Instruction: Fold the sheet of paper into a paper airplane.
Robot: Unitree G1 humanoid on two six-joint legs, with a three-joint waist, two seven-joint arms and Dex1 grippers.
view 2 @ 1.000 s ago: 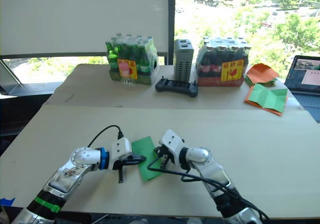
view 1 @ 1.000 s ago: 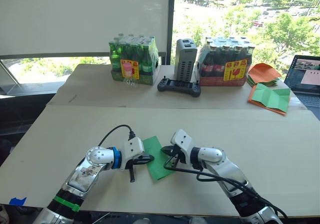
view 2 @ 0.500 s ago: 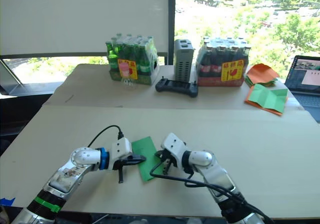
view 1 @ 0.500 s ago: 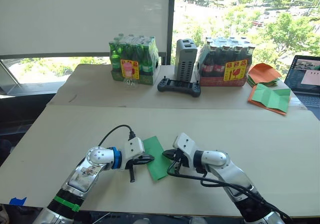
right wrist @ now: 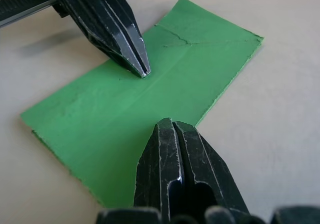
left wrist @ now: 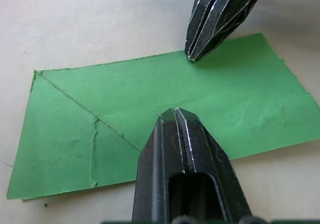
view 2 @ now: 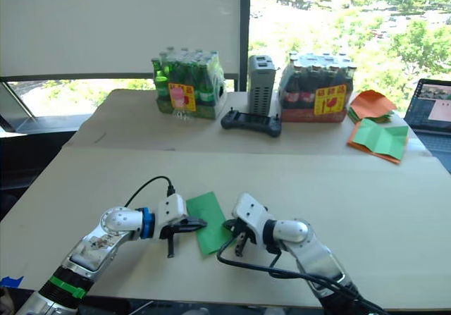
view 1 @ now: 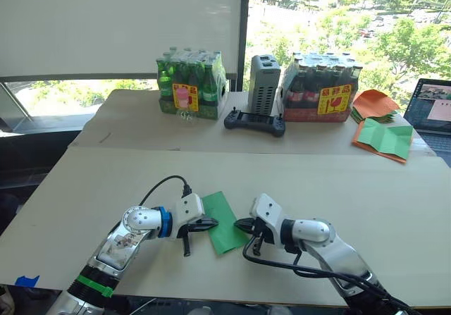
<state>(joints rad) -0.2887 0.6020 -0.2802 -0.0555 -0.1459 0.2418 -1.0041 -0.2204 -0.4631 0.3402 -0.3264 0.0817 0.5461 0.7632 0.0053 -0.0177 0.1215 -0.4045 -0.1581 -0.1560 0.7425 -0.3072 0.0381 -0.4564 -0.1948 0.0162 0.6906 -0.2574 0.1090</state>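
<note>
The sheet of paper (view 1: 225, 220) lies flat on the near table as a bright green folded rectangle with diagonal creases at one end (left wrist: 75, 114). My left gripper (view 1: 213, 223) is shut, its tip (left wrist: 174, 114) pressing on the paper's middle. My right gripper (view 1: 240, 225) is also shut, its tip (right wrist: 170, 125) resting on the right long edge. The two tips face each other across the sheet, a short way apart. In the right wrist view the left gripper (right wrist: 144, 72) touches the centre crease.
On the far table stand a pack of green bottles (view 1: 189, 84), a grey device (view 1: 264, 84), a black controller (view 1: 254, 122) and a pack of dark bottles (view 1: 320, 89). Orange and green sheets (view 1: 380, 137) and a laptop (view 1: 433, 110) sit far right.
My right gripper has slid a little nearer and to the right, from over the sheet to its right edge. The left gripper and the sheet have stayed put. The camera shifted slightly.
</note>
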